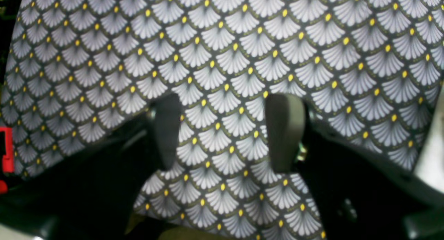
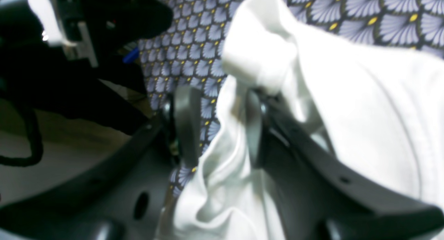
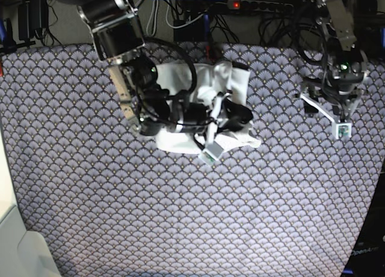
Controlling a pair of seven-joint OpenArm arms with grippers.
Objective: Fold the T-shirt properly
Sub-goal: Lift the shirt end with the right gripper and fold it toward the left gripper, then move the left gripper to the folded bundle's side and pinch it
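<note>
The white T-shirt (image 3: 238, 83) lies bunched in a wrinkled heap at the middle back of the table. My right gripper (image 3: 237, 117) is over the heap. In the right wrist view a fold of the T-shirt (image 2: 364, 104) hangs between the right gripper's (image 2: 221, 127) fingers. It drapes over one finger (image 2: 255, 129), and a gap shows beside the other (image 2: 187, 125). My left gripper (image 1: 225, 130) is open and empty above bare tablecloth. In the base view the left gripper (image 3: 326, 101) is far to the right of the shirt.
A dark tablecloth (image 3: 180, 217) with white fans and yellow dots covers the table. Cables and a power strip (image 3: 258, 6) lie behind the back edge. The table's edge and pale floor (image 3: 12, 241) show at the lower left. A red part (image 1: 7, 150) sits at the left wrist view's edge.
</note>
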